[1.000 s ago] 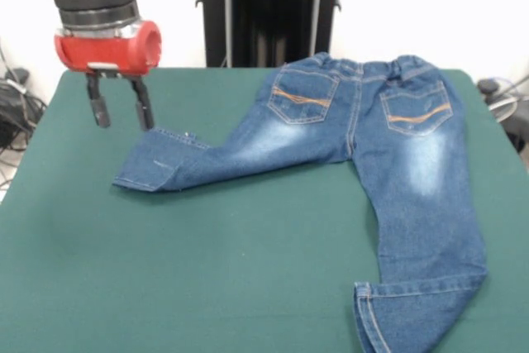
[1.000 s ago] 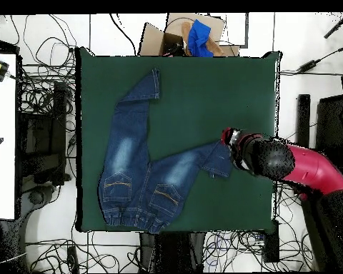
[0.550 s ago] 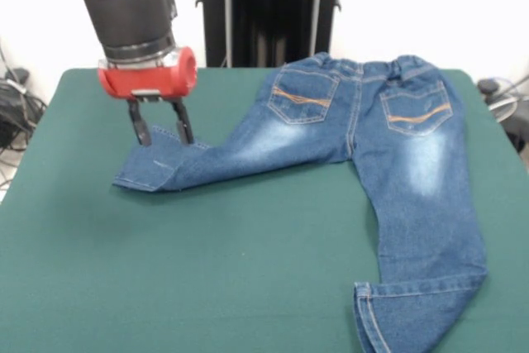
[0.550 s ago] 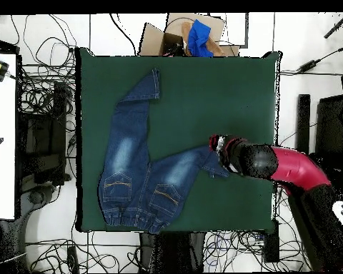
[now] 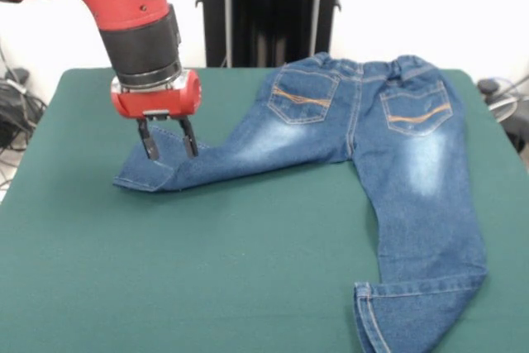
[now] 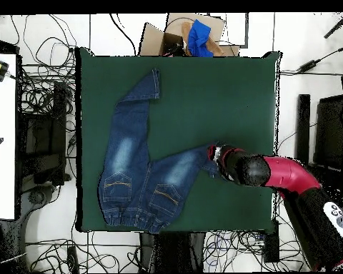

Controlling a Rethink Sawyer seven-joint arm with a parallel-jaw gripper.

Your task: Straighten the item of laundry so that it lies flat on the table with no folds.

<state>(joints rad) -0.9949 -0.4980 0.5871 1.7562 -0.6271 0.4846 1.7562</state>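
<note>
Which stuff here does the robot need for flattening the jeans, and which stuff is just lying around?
Needed for the job:
- jeans, one leg swung out sideways
- green table
- gripper, open over that leg's hem

Just lying around:
- cardboard box with blue cloth, off the table
- cables on the floor
- white side table

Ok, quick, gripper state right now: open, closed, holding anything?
Gripper: open, holding nothing, fingers spread over the hem end of the jeans leg.
</note>
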